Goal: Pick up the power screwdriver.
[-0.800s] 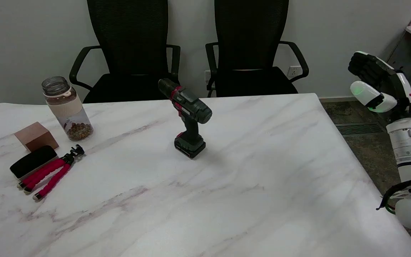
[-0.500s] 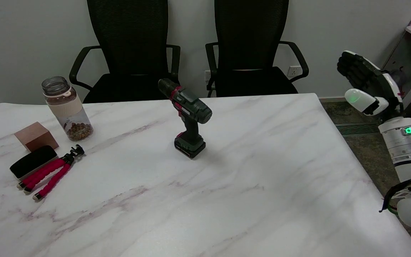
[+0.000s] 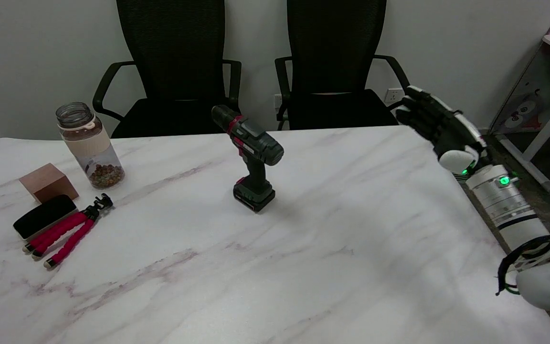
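The power screwdriver (image 3: 252,152), dark green with a red collar, stands upright on its battery base near the middle of the marble table (image 3: 303,248), its chuck pointing to the upper left. My right hand (image 3: 435,125) hovers over the table's far right corner, well to the right of the tool and apart from it. Its fingers are stretched out toward the left and hold nothing.
At the left stand a clear jar (image 3: 89,145) with brown bits, a small brown block (image 3: 48,182), a black case (image 3: 45,216) and a red-legged mini tripod (image 3: 69,230). Two black office chairs (image 3: 337,62) stand behind the table's far edge.
My right hand has swung down and to the left, from beyond the table's right edge to above its far right corner. The screwdriver has not moved.
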You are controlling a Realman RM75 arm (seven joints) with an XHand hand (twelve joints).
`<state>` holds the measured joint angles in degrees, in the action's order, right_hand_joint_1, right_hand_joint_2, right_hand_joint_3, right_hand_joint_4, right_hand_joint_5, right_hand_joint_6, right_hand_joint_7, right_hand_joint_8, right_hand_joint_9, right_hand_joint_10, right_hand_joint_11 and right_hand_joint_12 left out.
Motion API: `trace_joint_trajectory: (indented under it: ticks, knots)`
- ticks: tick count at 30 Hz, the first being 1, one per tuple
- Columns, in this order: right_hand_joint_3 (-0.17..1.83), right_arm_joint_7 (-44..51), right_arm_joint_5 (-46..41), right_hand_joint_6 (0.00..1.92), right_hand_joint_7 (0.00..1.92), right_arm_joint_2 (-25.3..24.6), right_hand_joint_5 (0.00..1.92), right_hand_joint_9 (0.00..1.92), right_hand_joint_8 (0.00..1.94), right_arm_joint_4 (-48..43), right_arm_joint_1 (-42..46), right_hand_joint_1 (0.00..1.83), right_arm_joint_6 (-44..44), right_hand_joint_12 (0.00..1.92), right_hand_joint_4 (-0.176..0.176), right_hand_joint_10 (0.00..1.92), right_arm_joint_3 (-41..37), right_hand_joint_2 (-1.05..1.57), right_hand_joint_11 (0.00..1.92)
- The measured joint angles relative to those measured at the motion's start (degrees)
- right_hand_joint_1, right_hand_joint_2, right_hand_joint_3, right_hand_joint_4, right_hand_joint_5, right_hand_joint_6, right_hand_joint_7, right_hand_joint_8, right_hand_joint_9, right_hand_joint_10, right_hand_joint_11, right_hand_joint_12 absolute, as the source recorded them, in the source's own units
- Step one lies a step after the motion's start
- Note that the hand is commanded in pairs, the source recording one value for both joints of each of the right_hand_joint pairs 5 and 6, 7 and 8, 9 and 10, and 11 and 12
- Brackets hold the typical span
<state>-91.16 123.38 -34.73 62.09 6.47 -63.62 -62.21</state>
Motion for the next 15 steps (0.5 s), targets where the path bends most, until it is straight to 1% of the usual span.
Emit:
trace_joint_trajectory:
  ticks: [1,3,6,15]
  knots:
    - [0.72,-0.2,0.3,0.22,0.22,-0.5,0.22,0.36,0.22,0.2,-0.2,0.91,0.3,0.32,0.069,0.36,0.4,-0.44,0.32]
    - [0.69,-0.6,1.0,0.22,0.22,-2.0,0.22,0.36,0.22,0.5,-0.9,0.87,0.9,0.32,0.063,0.36,1.3,-0.42,0.32]
    - [0.68,-1.1,1.9,0.22,0.22,-5.0,0.22,0.37,0.22,0.2,-2.5,0.88,1.3,0.33,0.056,0.37,3.0,-0.41,0.33]
    - [0.70,-2.0,3.6,0.20,0.20,-18.0,0.20,0.40,0.20,-6.9,-10.5,0.88,0.8,0.36,0.067,0.40,9.7,-0.38,0.36]
